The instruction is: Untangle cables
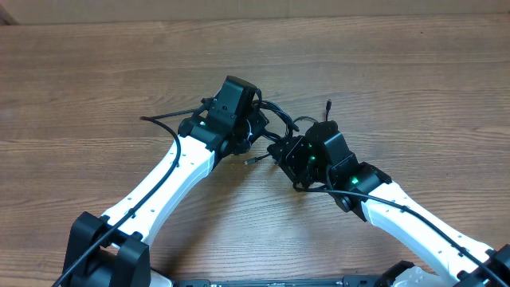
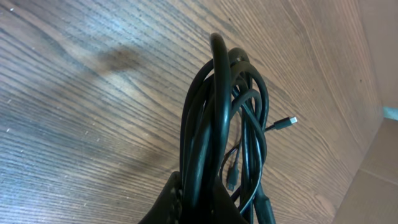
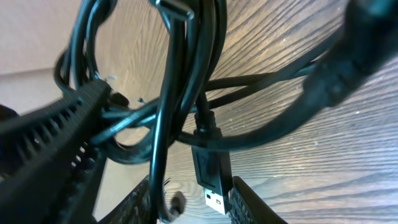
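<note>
Cables (image 1: 273, 119) are bunched at the centre of the table (image 1: 80, 72), between both grippers. Left gripper (image 2: 194, 202) is clamped on the bundle's base. Cables run through the right gripper (image 3: 196, 205), but whether it grips cannot be told.

Risk: pulling apart now may tighten the crossed loops or snag the USB plug (image 3: 211, 180).

Only overhead shows a strand (image 1: 163, 118) trailing toward 9 o'clock. Both wrist views show the crossings.
</note>
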`<state>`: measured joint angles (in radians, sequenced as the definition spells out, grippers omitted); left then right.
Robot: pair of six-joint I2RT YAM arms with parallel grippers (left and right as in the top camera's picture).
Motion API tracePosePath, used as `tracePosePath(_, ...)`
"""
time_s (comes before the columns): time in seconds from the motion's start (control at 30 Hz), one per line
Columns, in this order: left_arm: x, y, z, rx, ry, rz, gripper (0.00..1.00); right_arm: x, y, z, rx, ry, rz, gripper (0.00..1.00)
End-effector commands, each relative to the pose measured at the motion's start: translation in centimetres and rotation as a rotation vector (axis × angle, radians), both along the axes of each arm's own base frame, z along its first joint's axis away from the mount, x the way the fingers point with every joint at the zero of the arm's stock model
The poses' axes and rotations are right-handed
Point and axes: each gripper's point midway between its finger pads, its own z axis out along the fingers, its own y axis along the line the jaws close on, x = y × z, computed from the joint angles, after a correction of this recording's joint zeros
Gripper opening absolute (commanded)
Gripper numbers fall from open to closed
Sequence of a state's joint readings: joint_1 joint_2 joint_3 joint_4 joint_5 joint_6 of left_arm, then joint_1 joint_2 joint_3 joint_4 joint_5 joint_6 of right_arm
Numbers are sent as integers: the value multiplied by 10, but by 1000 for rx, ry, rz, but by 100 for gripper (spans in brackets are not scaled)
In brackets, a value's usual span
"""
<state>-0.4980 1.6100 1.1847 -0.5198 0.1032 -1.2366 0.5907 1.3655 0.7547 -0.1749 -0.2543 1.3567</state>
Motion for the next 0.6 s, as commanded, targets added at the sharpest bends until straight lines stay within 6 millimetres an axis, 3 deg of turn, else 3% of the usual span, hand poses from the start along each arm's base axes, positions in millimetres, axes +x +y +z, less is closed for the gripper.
tracePosePath(0.0,1,-5,15,-30,-19,10,4,5,5,9,43,27,-50,34)
tracePosePath(0.43,1,-6,15,-73,16,96,4,-7,13,-4,108,186,-82,32)
tracePosePath(0.5,1,-7,16,-74,14,94,4,-7,13,-5,108,187,-82,26)
tracePosePath(0.57,0,-8,15,-71,15,90,4,-8,13,-5,110,188,-78,14)
